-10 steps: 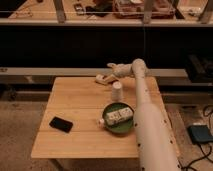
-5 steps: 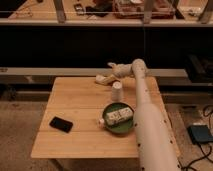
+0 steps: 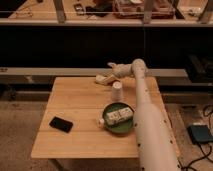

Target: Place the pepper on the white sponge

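Gripper (image 3: pixel 107 76) at the wooden table's (image 3: pixel 80 110) far edge, grip state unclear, behind the white cup (image 3: pixel 117 91)

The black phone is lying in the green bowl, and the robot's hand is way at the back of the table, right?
Not quite. The camera view shows the black phone lying flat on the wooden table, left of the green bowl; a white bottle is in the bowl. The gripper is indeed at the table's far edge.
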Motion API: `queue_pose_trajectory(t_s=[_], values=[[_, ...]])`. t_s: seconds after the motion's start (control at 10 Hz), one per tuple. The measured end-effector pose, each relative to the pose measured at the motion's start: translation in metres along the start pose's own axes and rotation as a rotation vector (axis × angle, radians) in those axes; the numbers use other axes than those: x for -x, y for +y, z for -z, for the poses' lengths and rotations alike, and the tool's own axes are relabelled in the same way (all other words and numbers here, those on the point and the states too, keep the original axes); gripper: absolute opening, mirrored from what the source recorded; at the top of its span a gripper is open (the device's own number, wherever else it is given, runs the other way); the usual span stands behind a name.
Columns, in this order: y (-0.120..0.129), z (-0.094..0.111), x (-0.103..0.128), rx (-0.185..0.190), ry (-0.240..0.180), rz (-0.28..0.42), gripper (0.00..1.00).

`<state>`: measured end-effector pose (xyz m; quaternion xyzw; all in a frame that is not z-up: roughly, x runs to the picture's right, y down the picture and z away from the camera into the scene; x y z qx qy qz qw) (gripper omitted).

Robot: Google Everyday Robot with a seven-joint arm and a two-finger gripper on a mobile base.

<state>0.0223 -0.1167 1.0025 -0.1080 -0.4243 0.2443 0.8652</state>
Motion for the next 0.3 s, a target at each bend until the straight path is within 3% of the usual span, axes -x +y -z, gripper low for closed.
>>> queue_pose_trajectory(t_s=[0.1, 0.2, 0.3], values=[[-0.002, 0.006, -0.004, -0.006, 0.002, -0.004, 0.8], [-0.009, 0.027, -0.018, -0.031, 0.01, -0.018, 0.8], [-0.023, 0.071, -0.045, -0.078, 0.023, -0.045, 0.8]])
